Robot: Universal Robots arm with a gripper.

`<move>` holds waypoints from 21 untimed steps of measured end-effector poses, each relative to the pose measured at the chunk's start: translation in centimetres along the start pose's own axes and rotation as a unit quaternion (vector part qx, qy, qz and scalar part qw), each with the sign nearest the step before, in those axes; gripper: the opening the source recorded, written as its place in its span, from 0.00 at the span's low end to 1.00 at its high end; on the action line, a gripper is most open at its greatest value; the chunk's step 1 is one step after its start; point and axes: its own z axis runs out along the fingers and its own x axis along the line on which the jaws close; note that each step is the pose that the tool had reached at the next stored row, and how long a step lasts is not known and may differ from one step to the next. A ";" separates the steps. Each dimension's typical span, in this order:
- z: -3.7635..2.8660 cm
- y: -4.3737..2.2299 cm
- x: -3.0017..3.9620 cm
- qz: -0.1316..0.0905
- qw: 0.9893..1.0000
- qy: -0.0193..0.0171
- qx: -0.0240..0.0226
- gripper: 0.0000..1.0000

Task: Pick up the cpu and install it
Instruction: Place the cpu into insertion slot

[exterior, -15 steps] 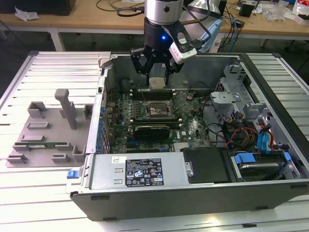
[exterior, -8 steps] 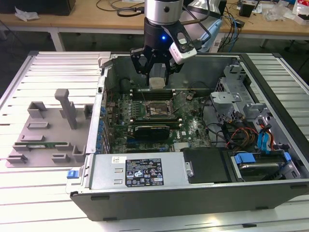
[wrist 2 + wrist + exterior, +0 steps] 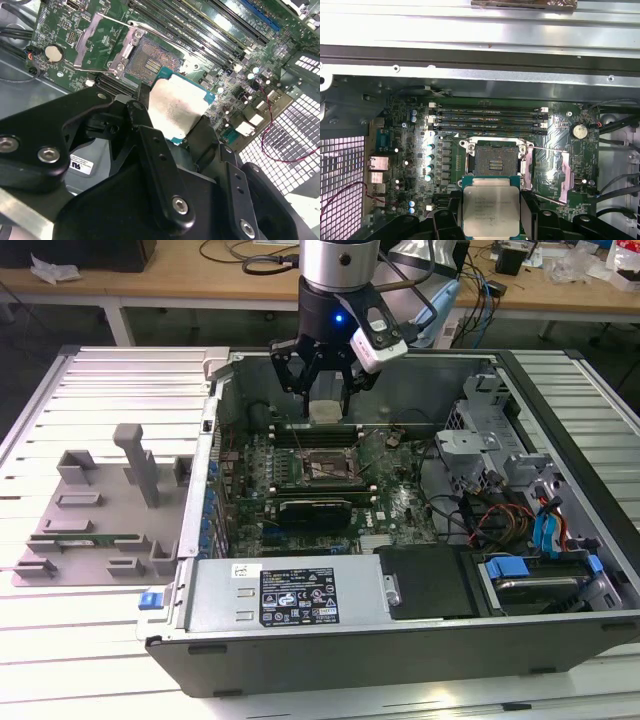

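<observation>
Gripper is clenched on the cpu: you've got it held flat, metal top up, hanging above the open socket on the mobo, inside the PC case, not seated.

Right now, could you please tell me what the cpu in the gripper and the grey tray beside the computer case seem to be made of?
The cpu: a dull silvery lid, metal by its matte sheen, on a green rim, probably circuit-board laminate. The grey tray: even matte grey with moulded blocks, likely plastic, though painted metal cannot be ruled out.
</observation>
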 end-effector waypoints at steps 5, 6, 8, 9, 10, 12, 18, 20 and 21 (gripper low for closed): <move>0.00 0.01 0.00 0.029 1.000 -0.001 0.000 0.55; 0.00 0.01 0.00 0.032 0.999 -0.001 0.000 0.55; 0.00 0.01 0.00 0.044 0.999 -0.001 0.000 0.55; 0.00 0.01 0.00 0.051 0.999 -0.001 0.000 0.55; 0.00 0.01 0.00 0.056 0.998 -0.001 0.000 0.55; 0.00 0.01 0.00 0.064 0.998 -0.001 0.000 0.55; 0.00 0.01 0.00 0.093 0.996 -0.002 0.000 0.55; 0.00 0.01 0.00 0.104 0.995 -0.002 0.000 0.55; 0.00 0.01 0.00 0.107 0.994 -0.002 0.000 0.55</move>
